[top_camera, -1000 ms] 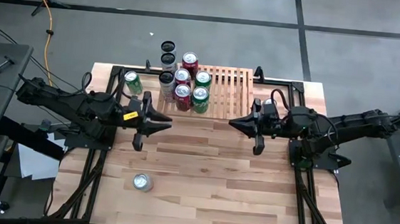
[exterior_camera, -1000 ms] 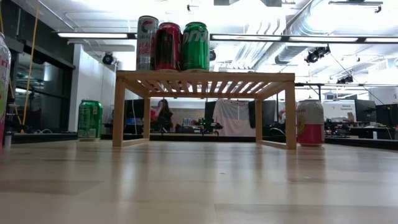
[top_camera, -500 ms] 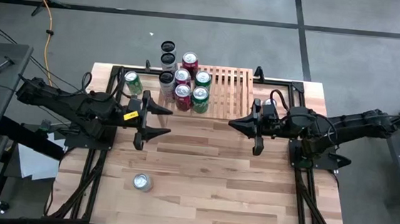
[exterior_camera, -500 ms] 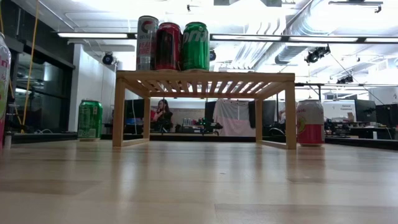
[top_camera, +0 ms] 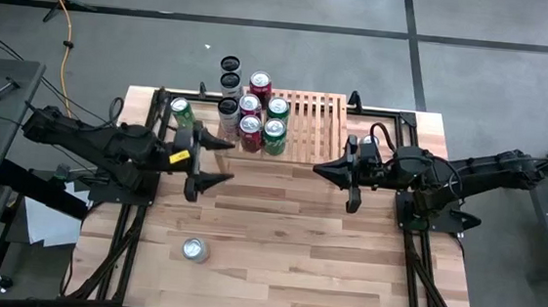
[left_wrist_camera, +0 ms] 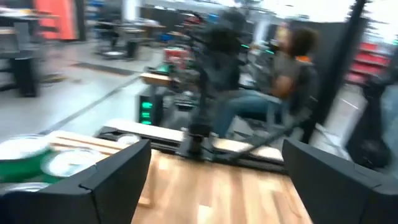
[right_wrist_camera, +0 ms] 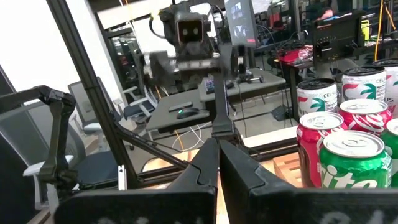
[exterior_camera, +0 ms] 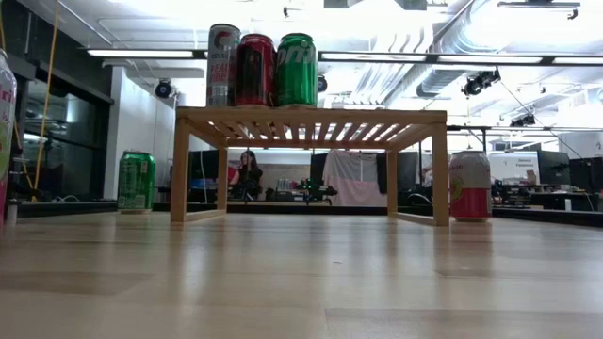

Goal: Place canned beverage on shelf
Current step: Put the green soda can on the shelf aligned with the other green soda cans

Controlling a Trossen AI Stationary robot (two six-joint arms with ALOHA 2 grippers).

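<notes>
Tabletop: left jaws (top_camera: 217,161) gape empty just beside shelf (top_camera: 308,125).

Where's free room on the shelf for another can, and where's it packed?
The shelf's right half, bare slats toward the right gripper, is free. Its left half is crowded with the cans. Open tabletop lies between both grippers, down to the lone can.
</notes>
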